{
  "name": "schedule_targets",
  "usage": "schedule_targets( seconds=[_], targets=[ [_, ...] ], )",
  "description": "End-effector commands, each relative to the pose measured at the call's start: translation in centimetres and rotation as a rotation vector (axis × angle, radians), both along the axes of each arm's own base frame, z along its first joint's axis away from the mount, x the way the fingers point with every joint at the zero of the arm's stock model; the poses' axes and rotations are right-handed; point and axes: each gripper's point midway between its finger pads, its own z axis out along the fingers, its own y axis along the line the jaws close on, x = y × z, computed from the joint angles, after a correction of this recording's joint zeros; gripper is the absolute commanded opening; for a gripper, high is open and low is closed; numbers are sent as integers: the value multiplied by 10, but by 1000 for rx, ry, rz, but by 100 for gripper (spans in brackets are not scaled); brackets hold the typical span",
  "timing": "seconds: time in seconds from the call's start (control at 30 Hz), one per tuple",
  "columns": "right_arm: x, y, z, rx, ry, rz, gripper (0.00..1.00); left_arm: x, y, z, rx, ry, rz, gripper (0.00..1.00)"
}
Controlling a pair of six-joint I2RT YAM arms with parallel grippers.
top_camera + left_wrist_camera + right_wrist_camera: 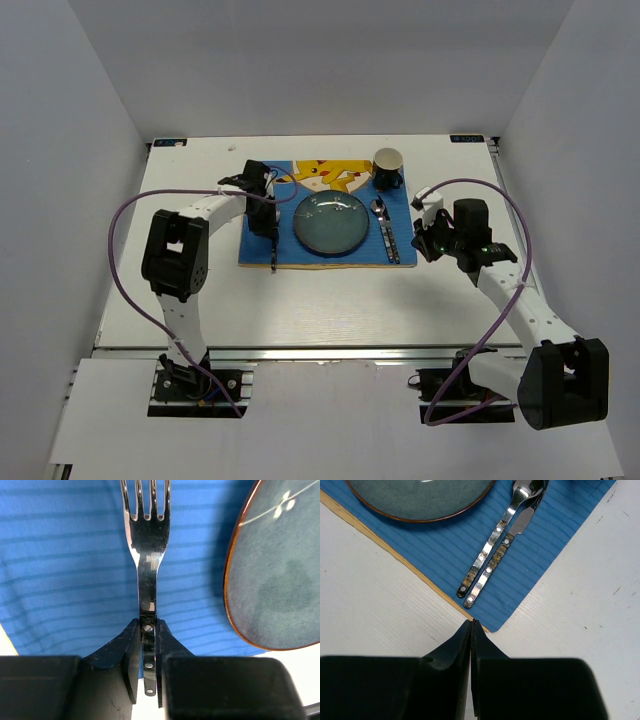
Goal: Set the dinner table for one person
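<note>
The white dinner table (300, 310) carries a blue placemat (262, 250) with a yellow cartoon figure. On the mat sit a grey-blue plate (330, 222), a spoon (380, 212) and a knife (391, 242) to its right, and a dark mug (388, 168) behind them. My left gripper (148, 630) is shut on the handle of a fork (147, 555), which lies low over the mat left of the plate (275, 580). The handle end reaches past the mat's near edge. My right gripper (471, 625) is shut and empty, just off the mat's near right corner (492, 625), close to the spoon (495, 537) and knife (492, 567) handles.
White walls close in the table on the left, right and back. A metal rail (300, 350) runs along the front edge by the arm bases. Purple cables loop beside each arm (120, 250).
</note>
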Motion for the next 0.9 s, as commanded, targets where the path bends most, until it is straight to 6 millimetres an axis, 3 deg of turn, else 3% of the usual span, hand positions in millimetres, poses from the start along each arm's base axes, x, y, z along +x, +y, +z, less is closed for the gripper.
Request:
schedule_targets(
  seconds=[0.0,0.13,0.2,0.37,0.4,0.5,0.53,0.57,0.6,0.63,0.67,0.7,0.73,0.77,0.87],
  targets=[
    [6,-1,15,0,-39,-3,6,22,-1,21,-3,-81,16,25],
    [6,0,16,2,-37,1,7,24,1,17,18,-69,28,38],
    [7,-1,18,2,-40,-1,8,25,1,14,23,-64,31,51],
    [5,-1,25,0,-48,4,12,20,1,24,19,-77,41,59],
    [4,-2,28,-4,-53,6,14,22,2,40,12,-115,47,59],
    [2,-4,38,-7,-69,6,33,21,7,71,5,-190,78,61],
    [2,-5,42,-7,-81,2,45,18,8,95,-16,-245,94,62],
    [2,-7,45,-7,-84,-6,69,16,9,107,-27,-277,102,65],
    [1,-8,52,-3,-100,-11,79,14,10,118,-42,-308,109,69],
    [3,-10,59,3,-113,-27,89,5,11,139,-75,-367,122,85],
    [3,-12,63,24,-100,-56,89,-1,10,149,-106,-398,120,98],
    [3,-13,69,38,-98,-76,89,-1,6,164,-154,-462,118,98],
    [4,-15,73,52,-93,-96,89,-14,5,193,-216,-536,115,98],
    [5,-20,77,57,-86,-124,89,-27,7,185,-231,-530,117,98],
    [7,-30,92,96,-70,-232,89,-54,11,206,-295,-610,124,98]
  ],
)
